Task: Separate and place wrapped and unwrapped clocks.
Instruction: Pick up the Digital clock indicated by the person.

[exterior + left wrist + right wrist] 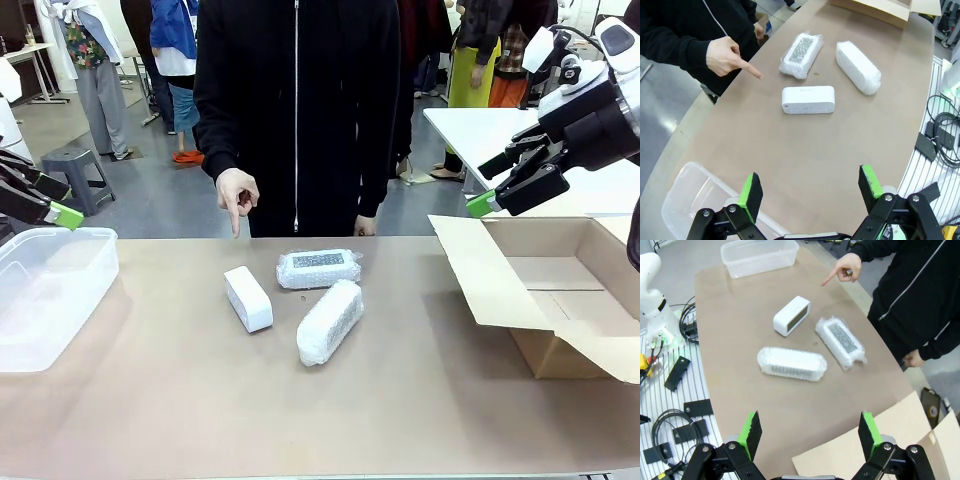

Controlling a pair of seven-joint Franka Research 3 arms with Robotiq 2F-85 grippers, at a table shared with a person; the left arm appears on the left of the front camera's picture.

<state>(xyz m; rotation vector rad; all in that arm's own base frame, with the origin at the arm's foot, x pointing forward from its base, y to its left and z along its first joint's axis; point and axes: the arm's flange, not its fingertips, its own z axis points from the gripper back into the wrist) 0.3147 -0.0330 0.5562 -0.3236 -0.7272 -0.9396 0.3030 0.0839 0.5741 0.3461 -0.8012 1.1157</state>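
Both sets of jaws are spread wide and hold nothing. The left arm (22,196) hangs over the clear plastic tub (96,276) at the left edge of the bench (200,410). The right arm (590,110) is up over the open cardboard box (562,352) at the right edge.

All three clocks sit mid-bench between them. Nearest is a bubble-wrapped clock (330,321), lying diagonally from near-left to far-right. Just left of it and a touch farther back is the bare clock (248,298), smooth white. Its long axis runs mostly near-to-far, with the far end angled a bit left. Behind both is the second wrapped clock (318,268), dark face up under the wrap, lying left-to-right. None of them look to be touching.

Farthest out, the person's hand (237,192) points a finger down at the bench just beyond the bare clock.

My read: the bare clock is the leftmost of the three, so the left jaws are the closer pair. They'd want to close across its short width. The two wrapped ones sit more toward the right arm and the box.
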